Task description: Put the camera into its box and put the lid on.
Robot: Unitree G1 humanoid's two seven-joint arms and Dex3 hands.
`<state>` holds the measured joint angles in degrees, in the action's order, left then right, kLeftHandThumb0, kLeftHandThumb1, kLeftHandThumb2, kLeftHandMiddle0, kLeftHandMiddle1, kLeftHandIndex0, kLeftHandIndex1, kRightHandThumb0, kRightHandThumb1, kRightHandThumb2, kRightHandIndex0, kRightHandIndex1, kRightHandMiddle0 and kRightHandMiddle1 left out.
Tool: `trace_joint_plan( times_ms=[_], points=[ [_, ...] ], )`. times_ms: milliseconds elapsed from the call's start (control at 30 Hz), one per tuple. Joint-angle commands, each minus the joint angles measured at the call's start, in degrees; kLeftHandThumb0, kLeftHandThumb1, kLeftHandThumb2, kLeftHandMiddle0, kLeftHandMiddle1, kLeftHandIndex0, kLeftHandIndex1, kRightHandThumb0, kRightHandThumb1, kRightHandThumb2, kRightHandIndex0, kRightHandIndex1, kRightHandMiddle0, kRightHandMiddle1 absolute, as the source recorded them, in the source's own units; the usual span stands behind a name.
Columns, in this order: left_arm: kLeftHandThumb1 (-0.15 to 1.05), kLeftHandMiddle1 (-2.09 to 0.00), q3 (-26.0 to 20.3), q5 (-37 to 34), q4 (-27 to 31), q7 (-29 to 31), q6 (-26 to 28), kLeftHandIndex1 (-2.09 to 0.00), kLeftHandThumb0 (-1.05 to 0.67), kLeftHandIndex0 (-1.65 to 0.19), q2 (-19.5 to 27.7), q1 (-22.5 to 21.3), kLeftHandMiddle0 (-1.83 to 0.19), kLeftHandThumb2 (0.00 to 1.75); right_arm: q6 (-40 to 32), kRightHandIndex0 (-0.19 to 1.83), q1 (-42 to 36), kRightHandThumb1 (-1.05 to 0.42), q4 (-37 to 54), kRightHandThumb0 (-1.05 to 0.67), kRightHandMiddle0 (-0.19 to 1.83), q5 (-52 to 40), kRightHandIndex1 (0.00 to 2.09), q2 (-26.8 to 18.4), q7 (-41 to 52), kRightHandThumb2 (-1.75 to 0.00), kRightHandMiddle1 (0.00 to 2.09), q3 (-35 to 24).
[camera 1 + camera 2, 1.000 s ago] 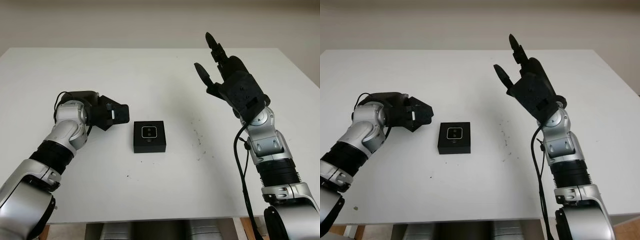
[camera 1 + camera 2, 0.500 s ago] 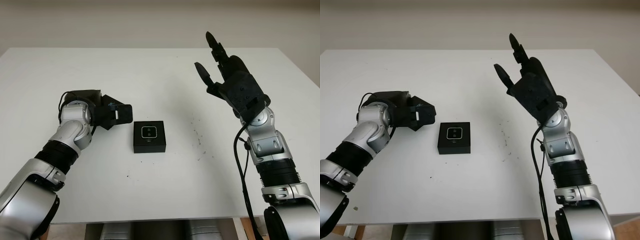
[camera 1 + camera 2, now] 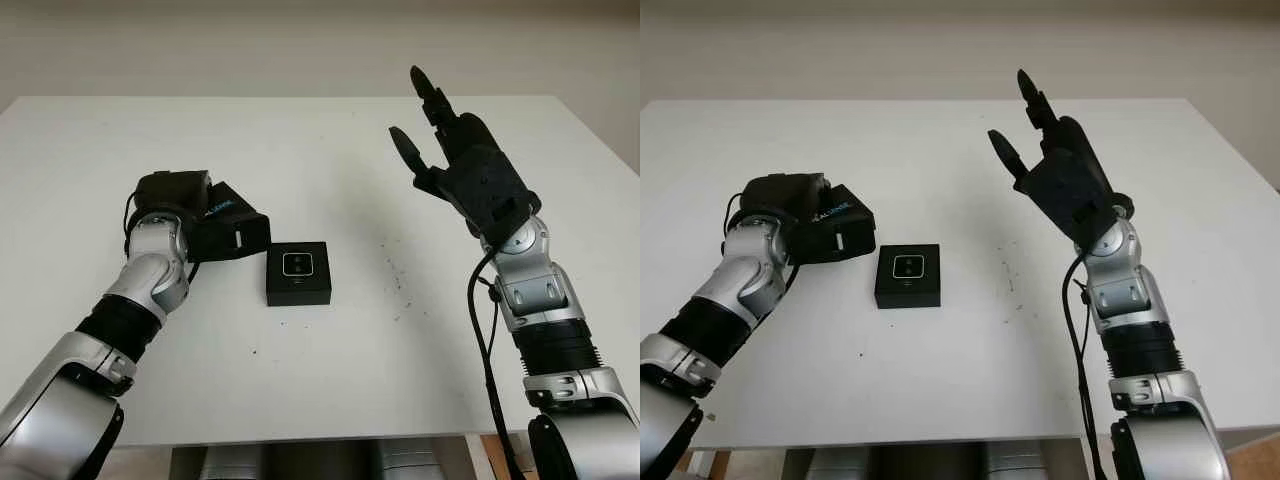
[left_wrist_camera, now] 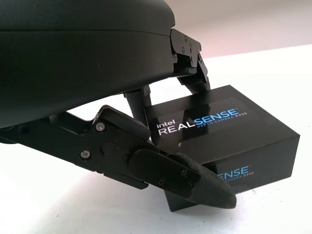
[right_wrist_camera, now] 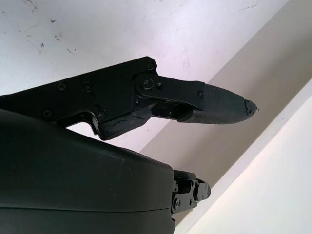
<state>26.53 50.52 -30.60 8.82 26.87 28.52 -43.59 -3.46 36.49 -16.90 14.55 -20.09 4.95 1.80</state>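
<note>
Black glossy lid (image 4: 214, 131) gripped in left hand (image 3: 185, 215) beside square box (image 3: 298, 273)

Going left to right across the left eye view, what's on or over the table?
Left hand gripping the lid → open box with the camera inside → right hand, open, raised above the table.

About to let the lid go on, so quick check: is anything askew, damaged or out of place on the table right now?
Nothing damaged or spilled. The left hand holds the lid tilted, beside the box rather than over it. The camera sits squarely in the box. The right hand is open, raised above the table.
</note>
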Motion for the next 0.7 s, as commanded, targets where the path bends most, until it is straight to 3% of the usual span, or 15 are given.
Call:
trace_joint_plan(
  times_ms=[0, 33, 100, 267, 367, 567, 667],
  points=[
    [0.97, -1.72, -0.6, -0.3, 1.1, -0.8, -1.0, -0.95, -0.19, -0.17, 1.0, 1.8, -0.1, 0.05, -0.2, 0.02, -0.4, -1.05, 1.7, -0.78, 0.01, -0.4, 0.06, 0.1, 0.0, -0.59, 0.07, -0.4],
    [0.97, -1.9, -1.0, -0.5, 1.8, -1.0, -1.5, -1.04, -0.21, -0.12, 1.2, 2.1, -0.05, 0.05, -0.3, 0.02, -0.6, -1.05, 1.9, -0.78, 0.02, -0.5, 0.06, 0.2, 0.0, -0.58, 0.07, -0.4],
    [0.97, -2.04, -2.2, -1.4, 3.5, -1.1, -2.8, -1.29, -0.21, -0.01, 1.8, 2.7, -0.03, 0.05, 0.1, 0.02, -0.8, -1.05, 2.0, -0.77, 0.02, -0.5, 0.06, 0.2, -0.3, -0.58, 0.07, -0.4],
    [0.97, -2.09, -5.8, -4.3, 8.9, -0.2, -6.1, -1.68, -0.2, 0.02, 4.4, 4.1, -0.11, 0.05, 0.8, 0.02, -1.4, -1.05, 2.2, -0.76, 0.02, -1.2, 0.06, 0.5, -0.4, -0.57, 0.07, -0.7],
    [0.98, -1.88, -8.5, -6.4, 14.2, 2.1, -7.6, -1.58, -0.24, -0.12, 6.5, 5.2, -0.13, 0.05, 1.1, 0.02, -1.7, -1.05, 2.1, -0.75, 0.03, -1.5, 0.06, 0.5, -0.6, -0.56, 0.07, -0.8],
    [0.99, -1.95, -12.8, -8.9, 24.3, 7.6, -7.2, -1.51, -0.27, -0.19, 9.2, 7.7, -0.19, 0.05, 1.6, 0.03, -1.8, -1.05, 1.7, -0.75, 0.04, -1.7, 0.06, 0.4, -0.7, -0.56, 0.07, -0.8],
    [0.99, -1.89, -13.6, -8.0, 28.0, 9.0, -7.2, -1.54, -0.3, -0.2, 10.5, 8.7, -0.21, 0.05, 1.1, 0.03, -1.6, -1.05, 1.8, -0.75, 0.04, -1.5, 0.06, 0.4, -0.8, -0.56, 0.07, -0.6]
  ],
)
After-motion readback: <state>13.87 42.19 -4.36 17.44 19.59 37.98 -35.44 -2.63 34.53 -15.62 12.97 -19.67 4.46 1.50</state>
